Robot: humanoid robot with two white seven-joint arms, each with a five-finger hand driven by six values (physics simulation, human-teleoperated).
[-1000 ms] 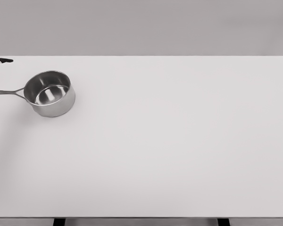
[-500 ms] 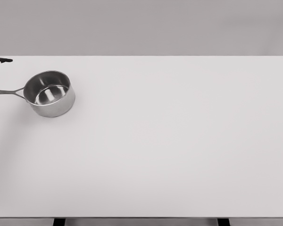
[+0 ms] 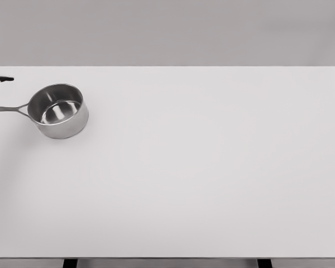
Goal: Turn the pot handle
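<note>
While the small, round, polished steel pot sits upright and empty at about ten o'clock on the wide white table, its thin straight metal handle runs out toward nine o'clock and leaves the picture at the left border. Just there we see only a few dark fingertips above the handle's end and another dark speck below it at the very border. They appear to stand apart from the handle, though so little of the hand shows that we cannot tell whether it is spread, curled or gripping, nor which arm it belongs to. No arm shows anywhere else in the head view.

We judge the turn of the handle as not yet visibly made. The risk from here lies in working at the margin of our sight: a grip taken on the slender tip could slip off the smooth metal, and a push applied that far out could slide or tip the light pot toward the table's left side rather than pivot it.
</note>
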